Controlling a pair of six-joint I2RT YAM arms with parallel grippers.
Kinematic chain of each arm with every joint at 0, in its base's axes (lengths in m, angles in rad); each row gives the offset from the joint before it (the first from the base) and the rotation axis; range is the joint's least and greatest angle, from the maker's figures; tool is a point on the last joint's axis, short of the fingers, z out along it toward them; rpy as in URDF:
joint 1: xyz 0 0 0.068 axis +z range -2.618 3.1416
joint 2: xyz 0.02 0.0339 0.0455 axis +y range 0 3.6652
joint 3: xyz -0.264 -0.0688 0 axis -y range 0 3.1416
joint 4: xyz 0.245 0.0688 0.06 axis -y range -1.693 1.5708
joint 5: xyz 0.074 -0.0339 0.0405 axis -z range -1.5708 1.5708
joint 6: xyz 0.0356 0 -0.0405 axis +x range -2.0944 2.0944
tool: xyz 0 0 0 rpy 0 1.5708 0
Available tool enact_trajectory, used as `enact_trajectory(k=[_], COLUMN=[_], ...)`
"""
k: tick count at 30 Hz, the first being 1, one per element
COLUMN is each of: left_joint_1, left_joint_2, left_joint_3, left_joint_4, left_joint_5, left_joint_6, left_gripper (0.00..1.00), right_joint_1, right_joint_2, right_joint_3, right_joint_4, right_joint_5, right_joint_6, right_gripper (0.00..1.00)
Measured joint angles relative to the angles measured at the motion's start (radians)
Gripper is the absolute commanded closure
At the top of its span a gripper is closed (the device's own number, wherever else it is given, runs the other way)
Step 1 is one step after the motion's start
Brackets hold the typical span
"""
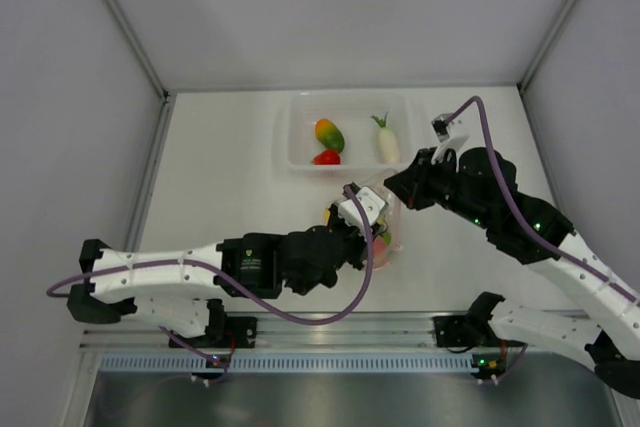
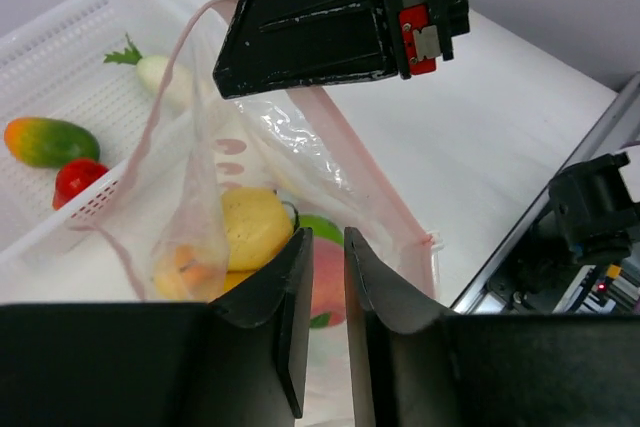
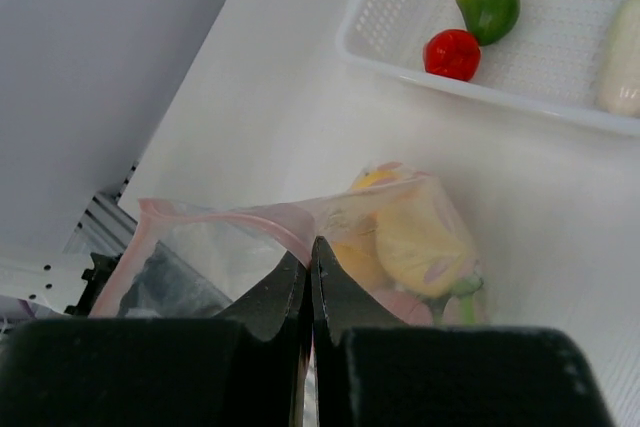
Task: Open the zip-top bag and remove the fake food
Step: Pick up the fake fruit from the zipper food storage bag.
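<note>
The clear zip-top bag (image 1: 390, 215) stands at the table's middle, its pink zip mouth (image 2: 330, 137) pulled open. My right gripper (image 3: 312, 243) is shut on the zip edge and holds that side up. Fake food shows inside the bag: a yellow fruit (image 2: 255, 222), an orange piece (image 2: 185, 262), something green (image 2: 318, 228) and a pink fruit (image 2: 326, 277). My left gripper (image 2: 320, 237) is at the bag from the near side. Its jaws stand narrow with the pink fruit showing beyond them, inside the bag. In the top view the left gripper (image 1: 366, 215) covers most of the bag.
A white perforated tray (image 1: 296, 135) sits behind the bag, holding a green-orange mango (image 1: 329, 133), a red tomato (image 1: 326, 157) and a white radish (image 1: 387, 142). Grey walls close the left, back and right. A metal rail runs along the near edge (image 1: 330, 327).
</note>
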Motion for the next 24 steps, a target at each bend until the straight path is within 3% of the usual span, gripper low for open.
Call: enact_trajectory(k=[1, 5, 11, 24], left_joint_1=[0.000, 0.016, 0.124, 0.183], left_joint_2=[0.003, 0.005, 0.017, 0.143], left_joint_3=[-0.003, -0.046, -0.105, -0.159], left_joint_4=[-0.003, -0.022, -0.046, -0.044], left_joint_5=[-0.019, -0.046, -0.006, 0.100], left_joint_6=[-0.003, -0.028, -0.083, -0.167], left_gripper=[0.86, 1.00, 1.00, 1.00], right_joint_1=[0.000, 0.000, 0.000, 0.000], right_joint_2=[0.006, 0.018, 0.009, 0.006], right_joint_3=[0.000, -0.001, -0.002, -0.005], right_joint_4=[-0.003, -0.005, -0.005, -0.101], right_joint_5=[0.000, -0.001, 0.001, 0.187], right_joint_6=[0.000, 0.000, 0.000, -0.050], right_gripper=[1.00, 1.00, 1.00, 1.00])
